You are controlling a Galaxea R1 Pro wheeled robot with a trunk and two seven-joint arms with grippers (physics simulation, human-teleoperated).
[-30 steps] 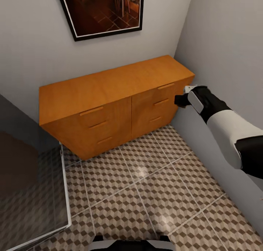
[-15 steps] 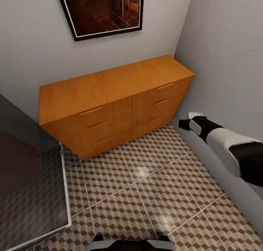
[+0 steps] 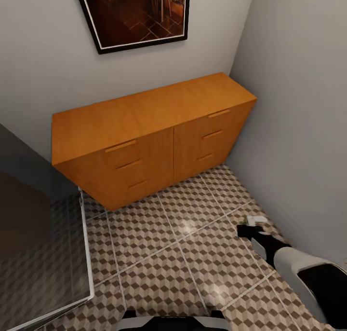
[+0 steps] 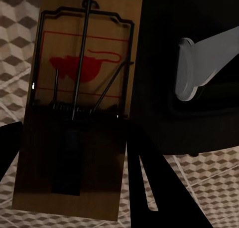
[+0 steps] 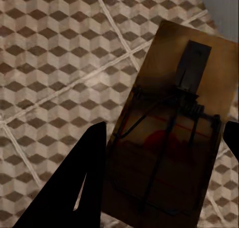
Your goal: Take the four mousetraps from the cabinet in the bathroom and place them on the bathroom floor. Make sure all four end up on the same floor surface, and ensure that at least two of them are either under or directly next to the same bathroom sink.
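Right gripper (image 3: 249,228) well above the bathroom floor (image 3: 193,254), its jaws closed on a mousetrap (image 5: 172,133) that lies flat between the dark fingers. Judged step: carrying it. Keep hold of it and draw the arm back toward the body. Left jaws grip a second mousetrap (image 4: 79,103). The cabinet (image 3: 149,138) stands well apart, drawers shut.
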